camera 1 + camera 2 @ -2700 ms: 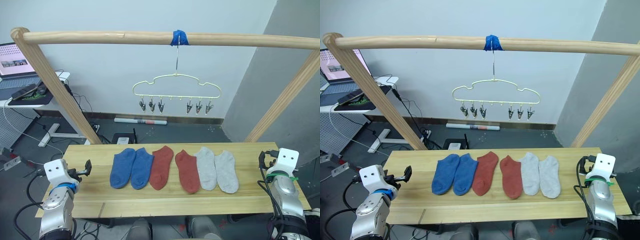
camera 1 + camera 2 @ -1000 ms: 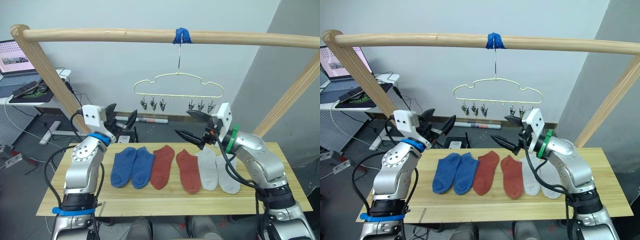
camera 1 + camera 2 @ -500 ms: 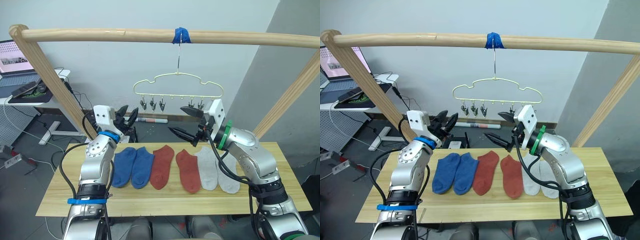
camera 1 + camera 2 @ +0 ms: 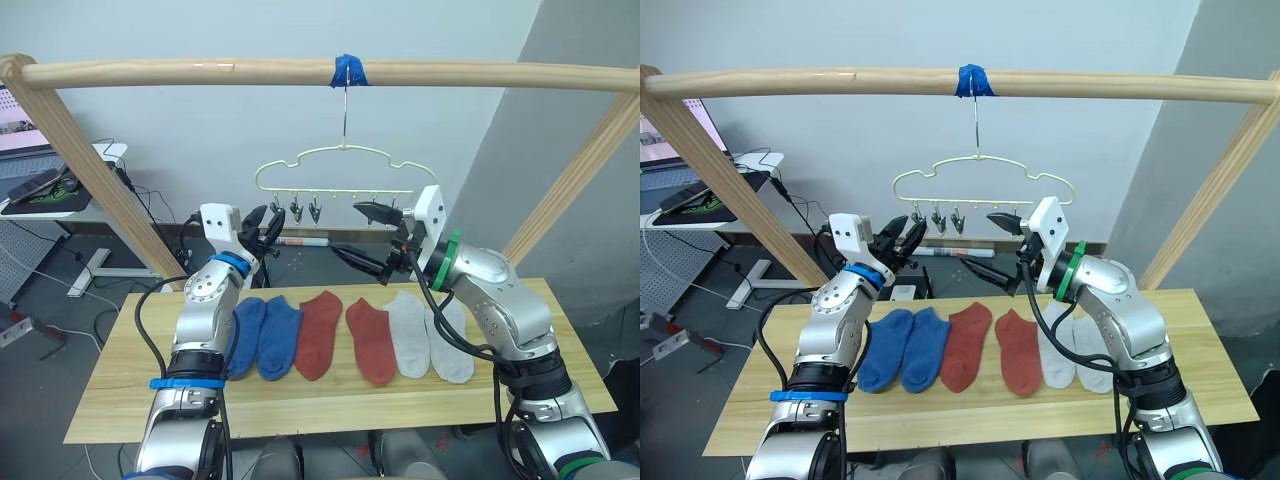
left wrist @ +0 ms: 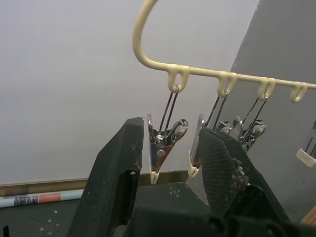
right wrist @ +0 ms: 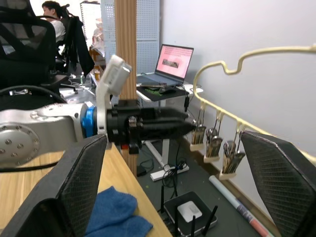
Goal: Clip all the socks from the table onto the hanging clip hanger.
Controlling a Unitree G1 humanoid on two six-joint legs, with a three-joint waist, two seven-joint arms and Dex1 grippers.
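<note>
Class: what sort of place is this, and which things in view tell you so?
Probably an office or lab set up for robot trials: a laptop on a desk, office chairs, and a wooden pole frame built over the table.

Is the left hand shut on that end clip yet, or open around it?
Open. The left hand has a finger on each side of the end clip of the clip hanger, with visible gaps either side.

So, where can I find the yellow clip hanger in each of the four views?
Left eye view: clip hanger upper centre, under the blue tape.
Right eye view: same place.
Left wrist view: its end above the left gripper.
Right wrist view: against the wall.
Shared landmark: three clips.
</note>
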